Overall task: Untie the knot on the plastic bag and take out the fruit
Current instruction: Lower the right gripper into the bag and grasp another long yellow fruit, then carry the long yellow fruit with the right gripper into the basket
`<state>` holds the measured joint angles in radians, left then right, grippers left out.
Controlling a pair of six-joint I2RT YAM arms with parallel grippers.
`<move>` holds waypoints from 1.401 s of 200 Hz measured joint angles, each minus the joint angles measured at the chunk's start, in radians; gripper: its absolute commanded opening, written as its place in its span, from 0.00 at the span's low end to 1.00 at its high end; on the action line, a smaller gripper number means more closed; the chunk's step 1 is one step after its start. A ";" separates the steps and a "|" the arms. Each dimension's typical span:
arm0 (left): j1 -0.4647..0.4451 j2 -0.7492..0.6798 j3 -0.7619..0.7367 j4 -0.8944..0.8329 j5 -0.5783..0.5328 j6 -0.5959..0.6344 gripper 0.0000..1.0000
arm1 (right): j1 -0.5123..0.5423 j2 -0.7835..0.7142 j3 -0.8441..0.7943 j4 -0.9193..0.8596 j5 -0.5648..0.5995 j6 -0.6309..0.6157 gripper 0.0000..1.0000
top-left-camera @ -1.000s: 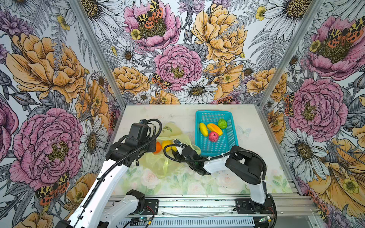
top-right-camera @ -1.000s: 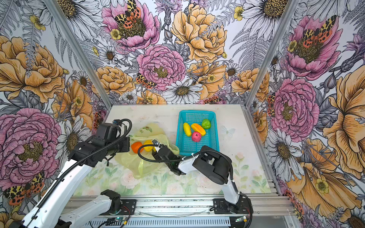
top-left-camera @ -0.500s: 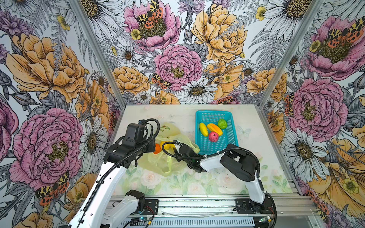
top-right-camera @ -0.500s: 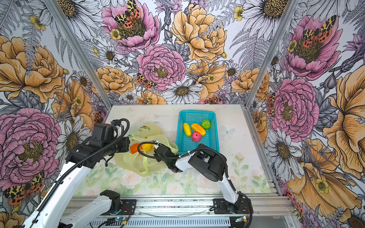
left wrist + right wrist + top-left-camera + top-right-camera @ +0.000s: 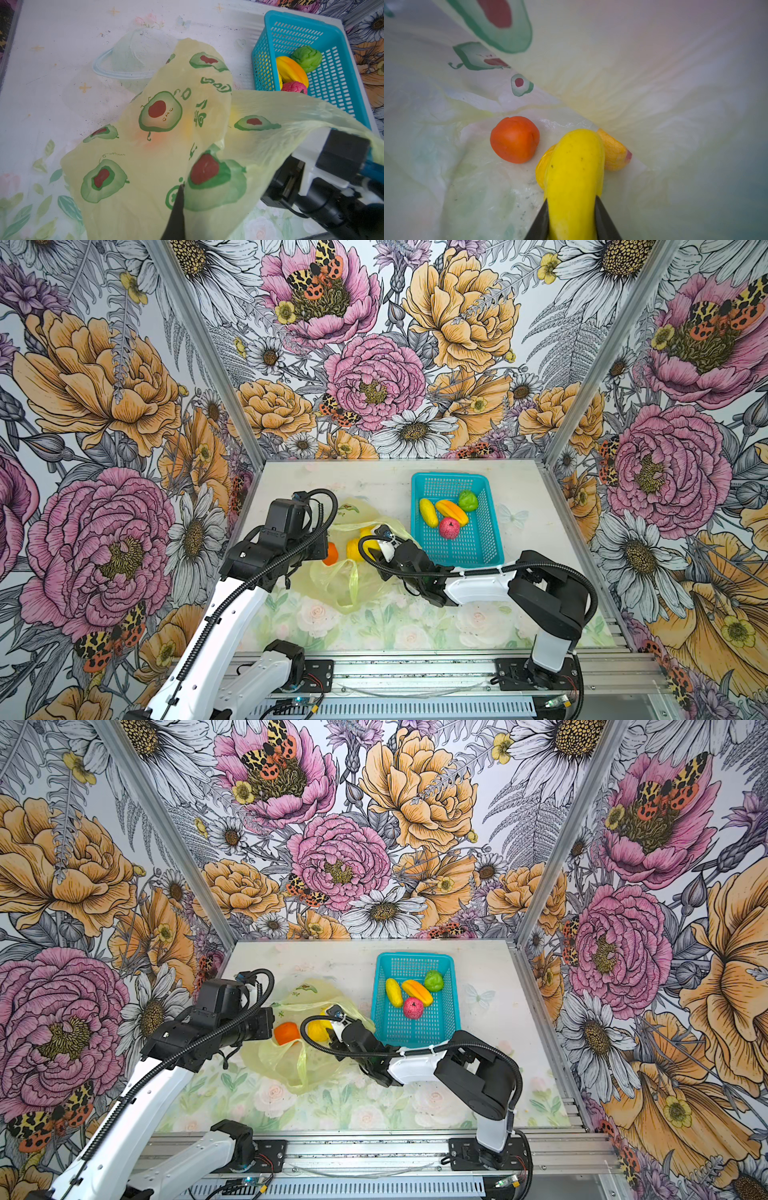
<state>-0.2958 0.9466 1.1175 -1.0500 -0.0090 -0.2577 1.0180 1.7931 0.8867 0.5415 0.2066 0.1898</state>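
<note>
Our left gripper [image 5: 180,188] pinches the bag [image 5: 158,128], jaws closed on its film; well to the right of the jaws sits the basket [image 5: 291,35] holding fruit [image 5: 293,71].

Left arm [image 5: 232,626], right arm [image 5: 478,591]: smooth white shells on long links, black blocky joint housings. Black ribbed cable hose [image 5: 579,585] looped along each arm, clipped on at intervals. Black boxy camera block [image 5: 286,516] at left wrist. Black base plates [image 5: 318,672] with thin red and black wires. Fingers [image 5: 539,222] dark, matte, tapered to narrow wedges.
</note>
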 measured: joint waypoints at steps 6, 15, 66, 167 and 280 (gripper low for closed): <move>0.000 0.001 0.000 0.000 0.000 0.000 0.00 | 0.005 -0.018 -0.010 0.001 -0.007 -0.002 0.06; 0.000 0.003 0.000 0.000 0.000 0.000 0.00 | 0.016 -0.051 -0.034 0.003 -0.016 -0.008 0.05; 0.013 0.031 0.000 0.000 0.020 0.004 0.00 | 0.072 -0.285 -0.192 0.051 -0.050 -0.052 0.06; -0.072 0.076 0.000 -0.002 0.007 0.004 0.00 | 0.046 -0.668 -0.382 0.068 0.020 -0.088 0.00; -0.034 0.056 0.000 -0.002 0.006 0.004 0.00 | -0.423 -0.634 -0.459 -0.008 0.175 0.129 0.00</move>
<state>-0.3294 1.0031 1.1172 -1.0515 -0.0029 -0.2539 0.5945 1.1595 0.4274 0.5339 0.3813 0.3183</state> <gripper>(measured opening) 0.045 0.277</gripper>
